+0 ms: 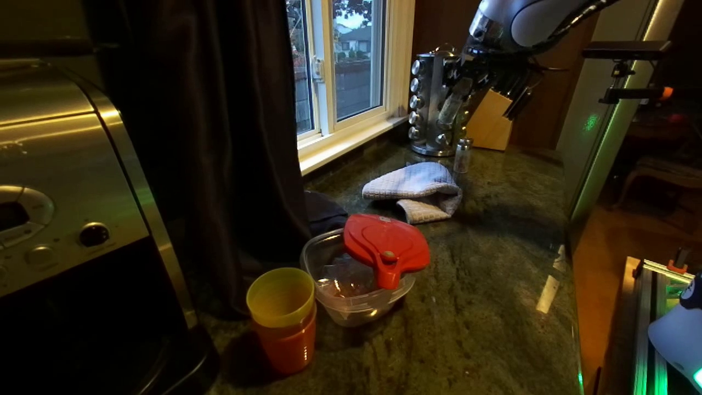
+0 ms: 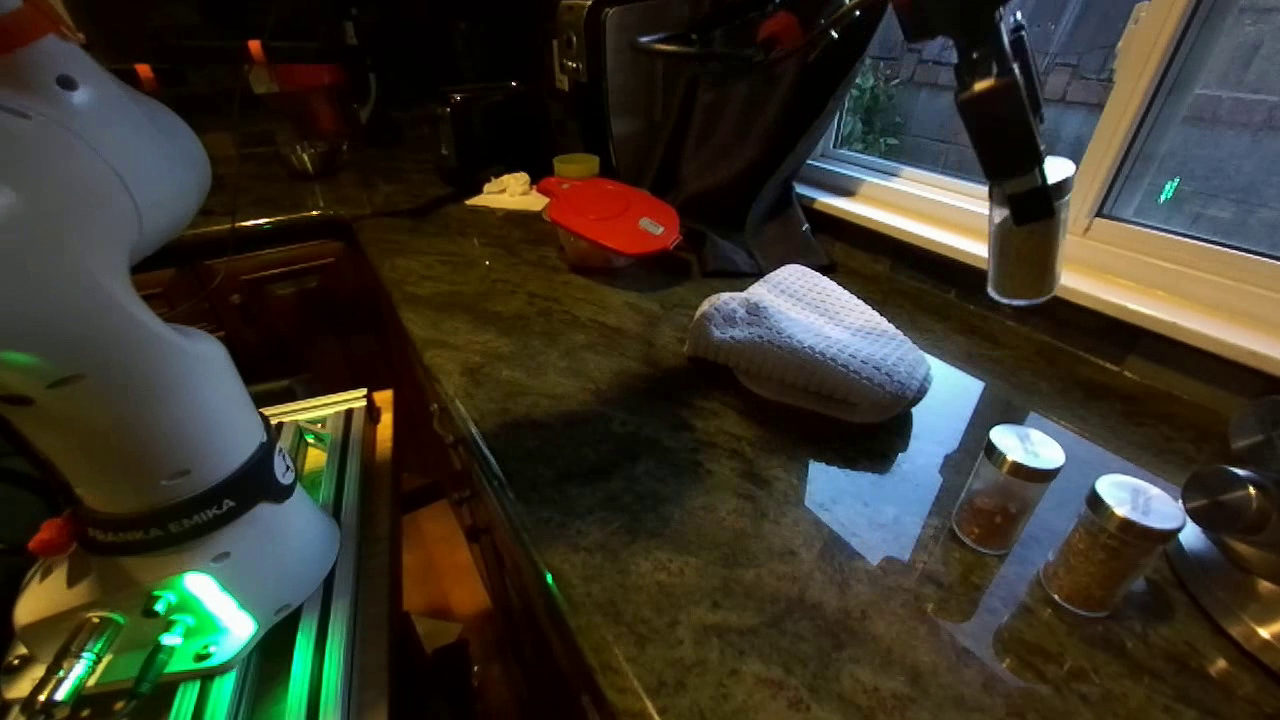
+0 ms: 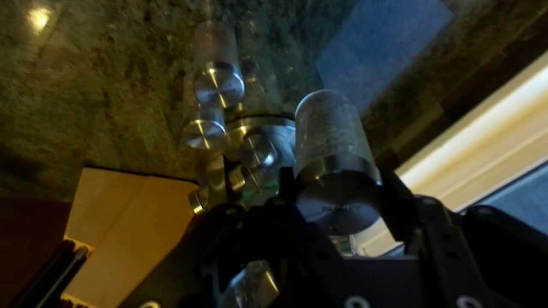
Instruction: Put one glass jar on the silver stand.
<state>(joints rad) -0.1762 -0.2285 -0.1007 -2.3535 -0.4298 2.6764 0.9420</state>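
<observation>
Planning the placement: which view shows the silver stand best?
An exterior view: the silver stand shows base to top, partly covered. The wrist view looks down on it, the gripper hiding part; at an exterior view's right edge, only its lower end shows, cropped.

Red lid point(image 1: 386, 241) atop a clear bowl point(image 1: 351, 308); 2 stacked cups point(image 1: 284, 323) beside it; folded towel point(image 1: 415, 186); knife block point(image 1: 488, 123).

This is a kitchen: in an exterior view a counter point(image 1: 493, 241) runs below a window point(image 1: 359, 77) at twelve o'clock, with a steel appliance point(image 1: 93, 181) at nine, the silver stand point(image 1: 435, 101) of lidded jars point(image 1: 415, 102) at one, a knife block point(image 1: 488, 120) at two.
</observation>
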